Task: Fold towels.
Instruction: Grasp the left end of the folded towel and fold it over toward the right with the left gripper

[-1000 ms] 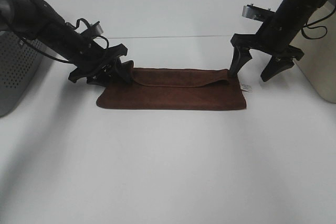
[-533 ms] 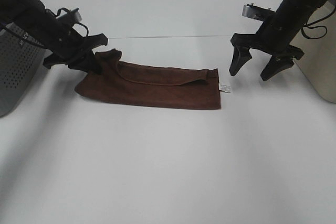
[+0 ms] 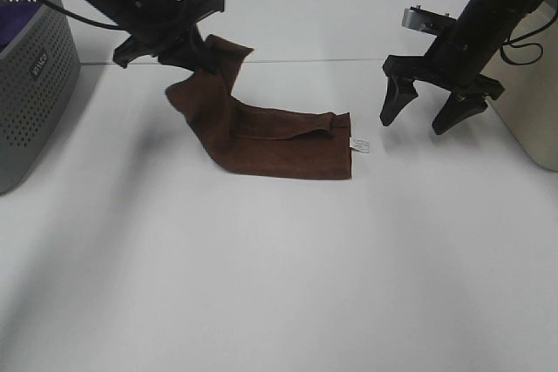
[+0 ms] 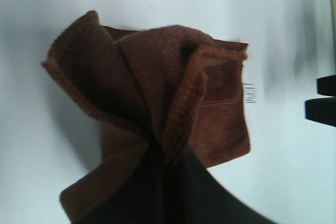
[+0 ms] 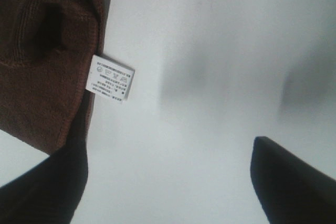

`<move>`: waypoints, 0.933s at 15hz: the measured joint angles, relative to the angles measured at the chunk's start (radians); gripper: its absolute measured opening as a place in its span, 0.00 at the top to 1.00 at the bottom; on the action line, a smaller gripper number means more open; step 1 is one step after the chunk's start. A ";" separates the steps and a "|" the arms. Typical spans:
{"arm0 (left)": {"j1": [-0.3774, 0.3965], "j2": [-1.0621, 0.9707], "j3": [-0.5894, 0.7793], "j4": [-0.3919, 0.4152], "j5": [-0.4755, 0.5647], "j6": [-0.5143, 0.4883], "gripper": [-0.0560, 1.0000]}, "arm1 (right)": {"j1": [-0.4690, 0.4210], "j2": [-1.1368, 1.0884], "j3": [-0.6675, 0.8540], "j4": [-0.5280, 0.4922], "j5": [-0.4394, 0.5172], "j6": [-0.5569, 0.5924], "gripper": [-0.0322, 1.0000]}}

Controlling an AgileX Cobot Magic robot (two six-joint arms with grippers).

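Note:
The dark reddish-brown towel (image 3: pixel 279 141) lies folded on the white table, its left end lifted. My left gripper (image 3: pixel 199 51) is shut on that raised end and holds it above the table; the left wrist view shows the bunched cloth (image 4: pixel 157 87) pinched between the jaws. The small white label (image 3: pixel 358 145) sticks out at the towel's right edge and also shows in the right wrist view (image 5: pixel 110 78). My right gripper (image 3: pixel 429 111) is open and empty, hovering just right of the towel's right end (image 5: pixel 47 51).
A grey perforated basket (image 3: pixel 35 102) holding a purple cloth (image 3: pixel 16 28) stands at the left edge. A beige container (image 3: pixel 532 102) stands at the right edge. The white table (image 3: pixel 279 285) stretches toward the front.
My left gripper has lifted the towel's left end up and to the right, dragging the whole towel left. The right gripper has stayed in place, open.

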 joint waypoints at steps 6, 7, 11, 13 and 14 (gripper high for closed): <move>-0.198 0.136 -0.056 -0.003 -0.183 -0.148 0.84 | 0.000 0.000 0.000 0.032 0.000 0.000 0.19; -0.212 0.145 -0.056 -0.011 -0.201 -0.148 0.74 | 0.000 0.000 0.000 0.033 0.000 0.000 0.19; -0.246 0.151 -0.056 -0.087 -0.233 -0.109 0.36 | 0.000 0.000 0.000 0.039 0.000 0.000 0.19; -0.245 0.149 -0.056 -0.148 -0.218 -0.020 0.33 | 0.000 0.000 0.000 0.057 0.000 -0.001 0.19; -0.238 0.138 -0.056 -0.153 -0.203 0.019 0.33 | 0.000 0.000 0.000 0.085 0.001 -0.002 0.19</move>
